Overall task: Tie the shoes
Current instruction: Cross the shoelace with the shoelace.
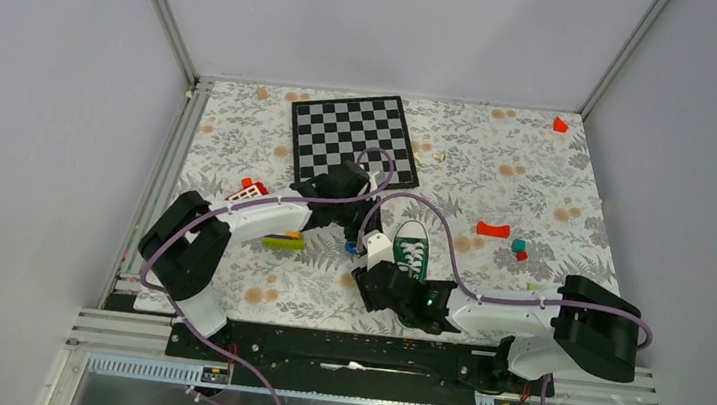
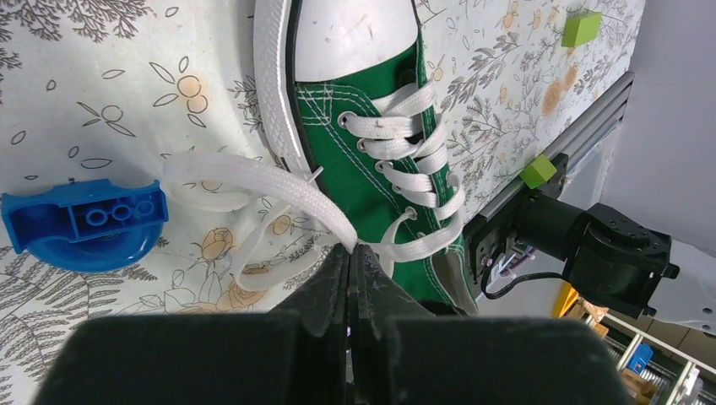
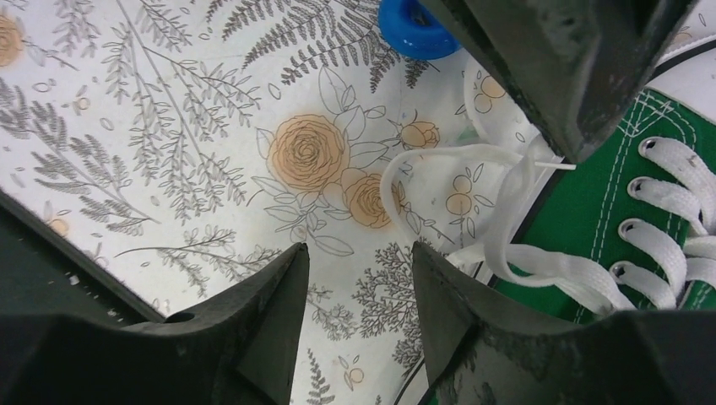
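As the top camera looks down, small green canvas sneaker [image 1: 412, 251] sits on flowered tablecloth [image 1: 538, 181], toe away from me, left wrist view, my left claw [image 2: 353, 251] pinched on its flat white lace [image 2: 253, 175], right wrist view, my right claw [image 3: 359, 253] spread apart beside it

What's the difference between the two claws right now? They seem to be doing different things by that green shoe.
The left gripper is shut, its fingers pressed together; the right gripper is open, with a gap between its fingers. The left gripper pinches a white lace; the right gripper holds nothing, with only floral tablecloth showing in its gap. Both are black, two-fingered and close beside the green shoe.
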You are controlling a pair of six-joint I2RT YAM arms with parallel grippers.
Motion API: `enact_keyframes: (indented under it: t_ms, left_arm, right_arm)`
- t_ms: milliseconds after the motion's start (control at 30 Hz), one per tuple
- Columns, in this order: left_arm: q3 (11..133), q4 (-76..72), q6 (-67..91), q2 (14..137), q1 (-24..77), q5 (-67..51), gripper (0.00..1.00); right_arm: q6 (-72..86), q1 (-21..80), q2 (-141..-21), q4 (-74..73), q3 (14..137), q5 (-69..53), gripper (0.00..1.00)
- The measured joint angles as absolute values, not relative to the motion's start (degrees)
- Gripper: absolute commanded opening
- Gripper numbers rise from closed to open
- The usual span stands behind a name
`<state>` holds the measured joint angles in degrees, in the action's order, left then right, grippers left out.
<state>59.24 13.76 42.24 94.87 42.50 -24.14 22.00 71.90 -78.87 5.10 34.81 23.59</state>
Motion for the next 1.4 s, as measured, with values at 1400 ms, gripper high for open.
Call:
enact_keyframes:
  t_ms: [1400]
  left_arm:
    - [67.3, 19.1, 44.1, 104.4, 37.2, -28.7, 0.00]
  right_arm:
    - [20.8, 70.0, -92.4, 14.1, 37.2, 27.4, 0.45]
